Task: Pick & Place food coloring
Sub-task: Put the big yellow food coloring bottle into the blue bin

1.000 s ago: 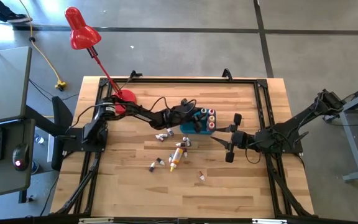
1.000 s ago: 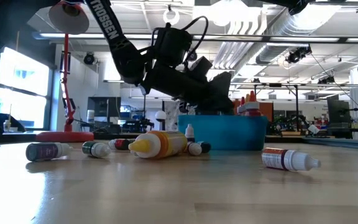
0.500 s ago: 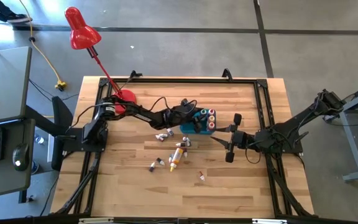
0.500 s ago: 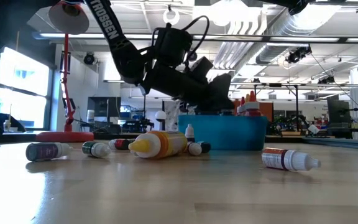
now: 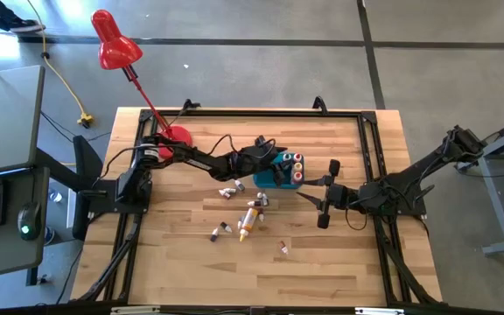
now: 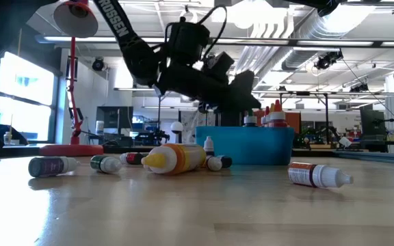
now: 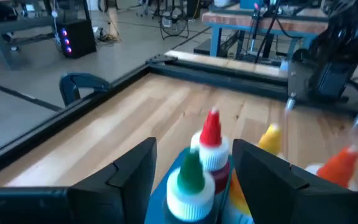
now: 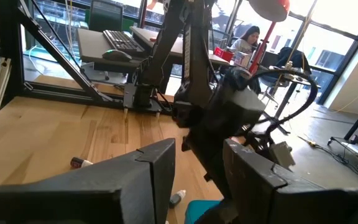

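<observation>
Fingers: left (image 7: 194, 165) apart over bin (image 5: 280, 179) | right (image 5: 326, 194) apart | table bottles: eight

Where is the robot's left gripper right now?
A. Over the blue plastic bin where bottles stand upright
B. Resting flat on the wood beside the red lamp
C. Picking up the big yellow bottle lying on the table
A: the left gripper hangs with open fingers over the blue plastic bin, and its wrist view shows upright red-capped and green-capped food coloring bottles just below.
</observation>
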Robot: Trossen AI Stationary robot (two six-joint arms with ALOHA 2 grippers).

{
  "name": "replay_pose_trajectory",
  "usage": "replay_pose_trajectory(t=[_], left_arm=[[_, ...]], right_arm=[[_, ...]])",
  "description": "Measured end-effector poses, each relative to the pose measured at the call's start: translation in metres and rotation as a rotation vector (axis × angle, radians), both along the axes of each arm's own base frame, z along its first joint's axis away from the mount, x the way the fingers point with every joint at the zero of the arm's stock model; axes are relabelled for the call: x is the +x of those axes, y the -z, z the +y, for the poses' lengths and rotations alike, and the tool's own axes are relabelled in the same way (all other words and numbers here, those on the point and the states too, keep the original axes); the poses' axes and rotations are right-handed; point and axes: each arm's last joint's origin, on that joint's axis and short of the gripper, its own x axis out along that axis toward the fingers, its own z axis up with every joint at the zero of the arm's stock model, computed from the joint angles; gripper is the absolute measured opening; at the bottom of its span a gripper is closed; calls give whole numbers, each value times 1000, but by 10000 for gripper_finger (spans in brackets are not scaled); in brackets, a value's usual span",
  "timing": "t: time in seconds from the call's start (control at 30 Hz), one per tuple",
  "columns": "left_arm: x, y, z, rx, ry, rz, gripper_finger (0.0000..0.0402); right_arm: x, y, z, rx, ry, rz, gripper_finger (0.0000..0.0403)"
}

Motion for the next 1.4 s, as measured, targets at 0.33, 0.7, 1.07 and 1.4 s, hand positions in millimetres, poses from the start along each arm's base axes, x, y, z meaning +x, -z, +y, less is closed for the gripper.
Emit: replay_pose_trajectory(t=[0.33, 0.7, 1.07, 1.4], left_arm=[[-27, -64, -30, 79, -27, 161, 209], [-120, -153, -79, 135, 43, 385, 209], [-178, -188, -100, 85, 114, 374, 209], [-184, -185, -100, 87, 86, 416, 209]], right_arm=[[0, 1, 0, -4, 0, 7, 129], [0, 1, 0, -4, 0, 7, 129], [0, 1, 0, -3, 0, 6, 129], [0, 1, 0, -4, -2, 7, 129]])
